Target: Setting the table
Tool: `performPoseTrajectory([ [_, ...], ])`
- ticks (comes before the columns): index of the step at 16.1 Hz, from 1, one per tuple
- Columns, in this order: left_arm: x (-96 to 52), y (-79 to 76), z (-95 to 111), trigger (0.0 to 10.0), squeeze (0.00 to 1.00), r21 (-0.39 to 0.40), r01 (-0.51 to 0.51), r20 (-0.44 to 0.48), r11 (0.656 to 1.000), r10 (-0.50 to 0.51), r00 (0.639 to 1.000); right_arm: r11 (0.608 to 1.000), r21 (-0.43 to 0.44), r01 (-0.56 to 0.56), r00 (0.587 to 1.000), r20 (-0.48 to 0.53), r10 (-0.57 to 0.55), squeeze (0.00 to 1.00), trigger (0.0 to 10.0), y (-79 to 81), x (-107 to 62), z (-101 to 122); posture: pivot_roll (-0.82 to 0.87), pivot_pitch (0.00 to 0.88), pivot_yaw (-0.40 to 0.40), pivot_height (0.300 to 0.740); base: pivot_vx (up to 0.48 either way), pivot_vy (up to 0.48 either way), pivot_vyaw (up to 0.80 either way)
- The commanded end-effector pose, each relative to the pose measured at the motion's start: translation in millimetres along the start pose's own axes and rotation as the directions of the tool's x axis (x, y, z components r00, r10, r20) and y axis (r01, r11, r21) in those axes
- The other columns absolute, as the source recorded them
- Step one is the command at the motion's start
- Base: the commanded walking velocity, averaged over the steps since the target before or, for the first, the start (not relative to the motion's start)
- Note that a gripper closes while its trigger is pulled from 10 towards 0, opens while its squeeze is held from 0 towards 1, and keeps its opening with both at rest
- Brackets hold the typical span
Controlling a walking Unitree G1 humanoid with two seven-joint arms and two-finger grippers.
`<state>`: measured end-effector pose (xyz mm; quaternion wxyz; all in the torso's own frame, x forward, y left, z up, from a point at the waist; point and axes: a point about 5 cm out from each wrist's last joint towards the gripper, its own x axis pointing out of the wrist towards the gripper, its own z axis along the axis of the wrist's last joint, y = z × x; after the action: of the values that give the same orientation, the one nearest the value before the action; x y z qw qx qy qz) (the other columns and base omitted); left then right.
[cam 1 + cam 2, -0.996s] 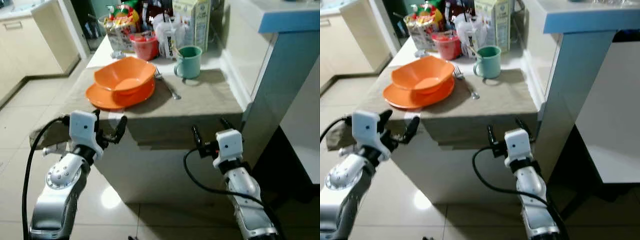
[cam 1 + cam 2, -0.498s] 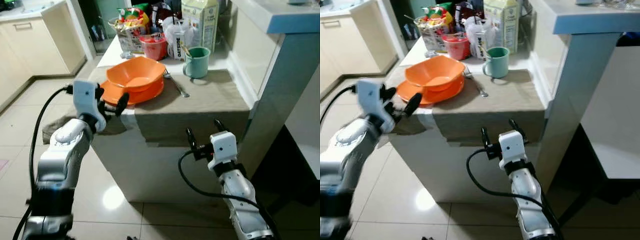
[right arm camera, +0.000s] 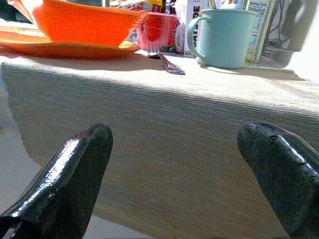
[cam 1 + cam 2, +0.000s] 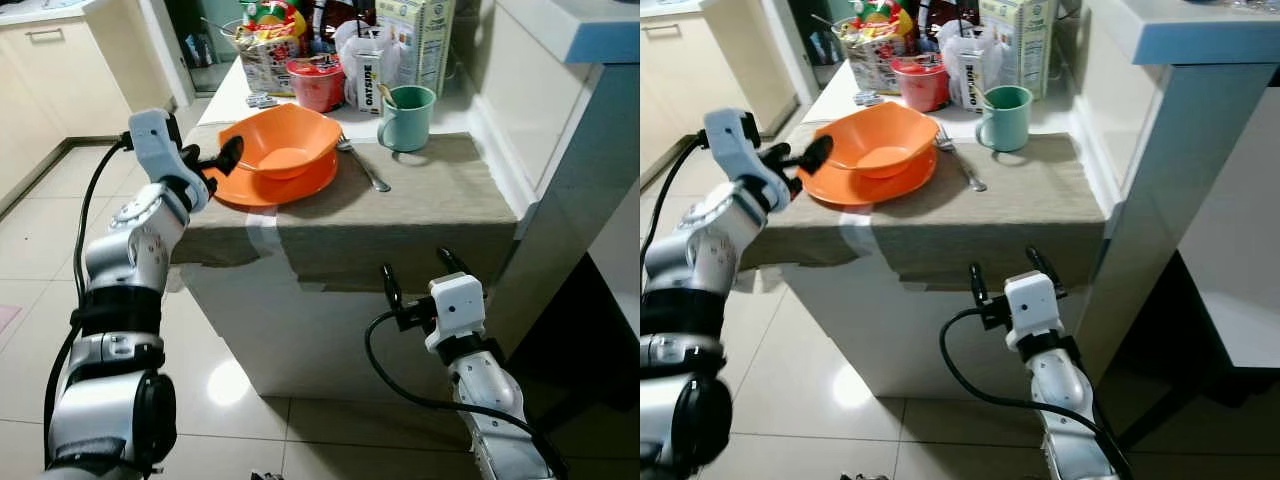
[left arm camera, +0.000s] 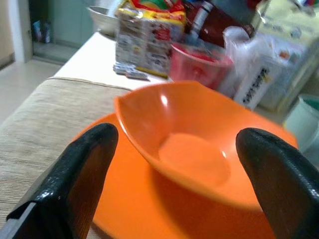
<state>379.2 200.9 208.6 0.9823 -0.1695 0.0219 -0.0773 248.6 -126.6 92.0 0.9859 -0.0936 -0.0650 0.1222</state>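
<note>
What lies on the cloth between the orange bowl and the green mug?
A metal fork lies on the cloth between the orange bowl and the green mug, as both eye views show.

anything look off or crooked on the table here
The orange bowl sits flat on the orange plate. The beige cloth hangs unevenly over the front edge. Nothing looks spilled.

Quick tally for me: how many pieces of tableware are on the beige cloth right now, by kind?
Orange plastic bowl: 1
Orange plastic plate under the bowl: 1
Silver metal fork: 1
Mint green ceramic mug: 1
Total: 4

The left tool is open at the bowl's rim; the right tool is open below the table edge.
</note>
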Motion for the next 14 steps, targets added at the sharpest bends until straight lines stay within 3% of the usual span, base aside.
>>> performPoseTrajectory([
  [1, 5.6, -2.7, 7.2, 10.0, 0.00, -0.067, -0.021, 0.000, 0.998, 0.021, 1.000, 1.000, 0.001, -0.005, 1.000, -0.001, 0.005, 0.00, 10.0, 1.0, -2.0, 2.4, -0.19, 0.007, 0.127, 0.719, 0.000, 0.000, 0.00],
  [6, 17.3, -5.4, 6.1, 10.0, 0.00, -0.246, -0.070, -0.042, 0.967, 0.062, 0.997, 1.000, 0.002, -0.009, 1.000, -0.010, 0.009, 0.00, 10.0, 1.7, -3.7, 2.6, -0.19, 0.012, 0.126, 0.719, 0.000, 0.000, 0.00],
  [8, 22.5, -7.4, -2.2, 10.0, 0.00, -0.298, -0.111, -0.097, 0.948, 0.085, 0.992, 1.000, 0.002, -0.010, 1.000, -0.012, 0.010, 0.00, 10.0, 1.6, -3.8, 3.7, -0.19, 0.017, 0.127, 0.719, 0.000, 0.000, 0.00],
  [14, 28.7, -9.7, -10.7, 10.0, 0.00, -0.294, -0.138, -0.151, 0.946, 0.096, 0.984, 1.000, 0.000, -0.013, 1.000, -0.015, 0.013, 0.00, 10.0, 1.0, -4.2, 4.7, -0.19, 0.026, 0.127, 0.719, 0.000, 0.000, 0.00],
])
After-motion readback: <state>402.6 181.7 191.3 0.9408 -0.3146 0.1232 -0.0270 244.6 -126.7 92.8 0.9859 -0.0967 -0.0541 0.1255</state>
